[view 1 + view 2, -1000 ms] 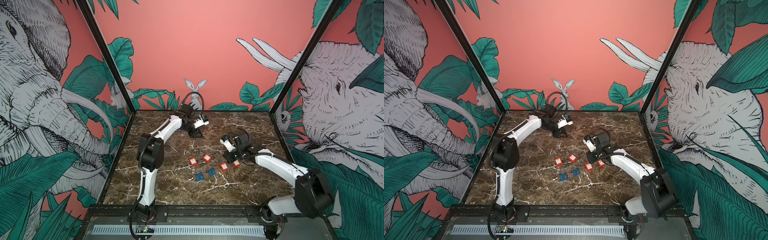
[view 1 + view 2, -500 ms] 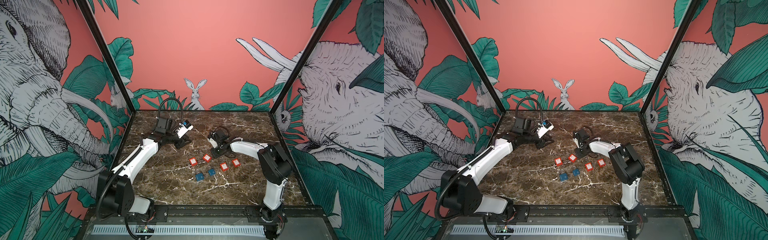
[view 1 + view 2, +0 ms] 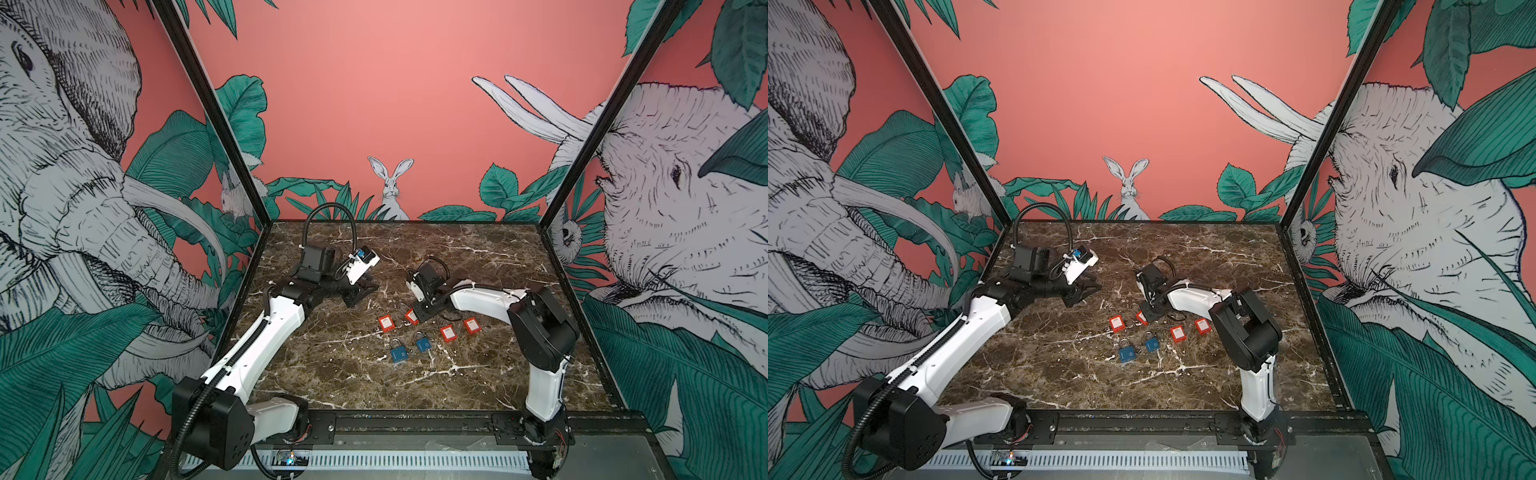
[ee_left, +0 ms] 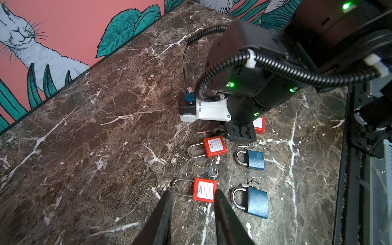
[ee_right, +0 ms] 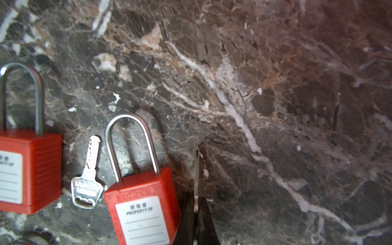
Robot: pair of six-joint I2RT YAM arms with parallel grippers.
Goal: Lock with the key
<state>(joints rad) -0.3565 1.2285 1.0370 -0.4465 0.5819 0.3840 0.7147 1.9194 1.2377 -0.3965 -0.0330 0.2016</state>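
Right wrist, veined marble top (image 5: 275, 84), right pincer (image 5: 196, 204) clamping key (image 5: 196, 169), left pincer (image 4: 193, 193) apart

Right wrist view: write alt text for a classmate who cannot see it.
The right pincer, shut on a thin key seen edge-on, is close beside a red padlock lying on the marble table. A loose silver key and a second red padlock lie beyond it.

Padlocks (image 3: 448, 333) on table (image 3: 478, 257), loose key (image 5: 87, 182) between two
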